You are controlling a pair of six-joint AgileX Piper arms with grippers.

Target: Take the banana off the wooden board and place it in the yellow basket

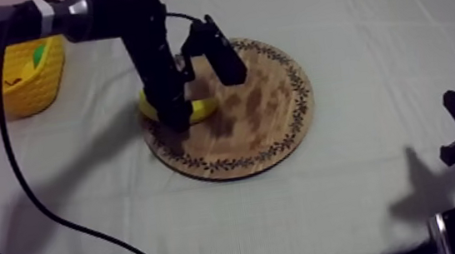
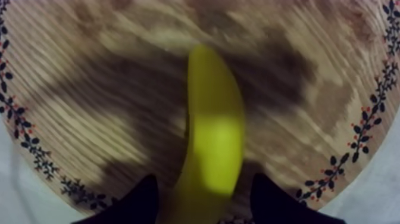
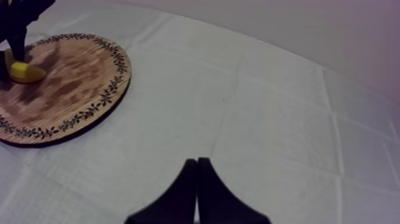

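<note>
The round wooden board (image 1: 270, 106) is light tan, with broad darker brown streaks running along its grain. A ring of small dark leafy sprigs goes round its rim, and the left wrist view shows tiny orange-red dots among the leaves. The curved toy banana (image 1: 199, 110) is plain yellow, with a brighter, paler band across its middle in the left wrist view. At the upper left of the top view the bright yellow basket (image 1: 20, 93) has a green patch (image 1: 38, 54) inside it. The grey-white cloth (image 1: 375, 202) over the bench is unpatterned, crossed by faint fold lines. The left end effector (image 1: 175, 114) and right end effector (image 3: 197, 179) are black.
</note>
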